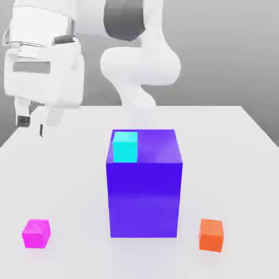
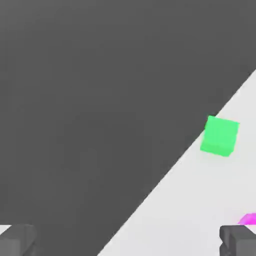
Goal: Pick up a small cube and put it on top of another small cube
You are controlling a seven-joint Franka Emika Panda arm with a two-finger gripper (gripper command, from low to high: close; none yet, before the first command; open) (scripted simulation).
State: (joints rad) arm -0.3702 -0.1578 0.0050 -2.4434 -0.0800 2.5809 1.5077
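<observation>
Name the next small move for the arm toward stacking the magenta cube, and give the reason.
Probably bring the end effector forward and down to sit above the small magenta cube. It hangs high at the far side on the exterior view's left, open and holding nothing, while the cube rests untouched on the white table near the front edge, on that same side, well apart from the big blue block.

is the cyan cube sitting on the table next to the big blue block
No, the exterior view shows the cyan cube resting on top of the big blue block, at a top corner.
</observation>
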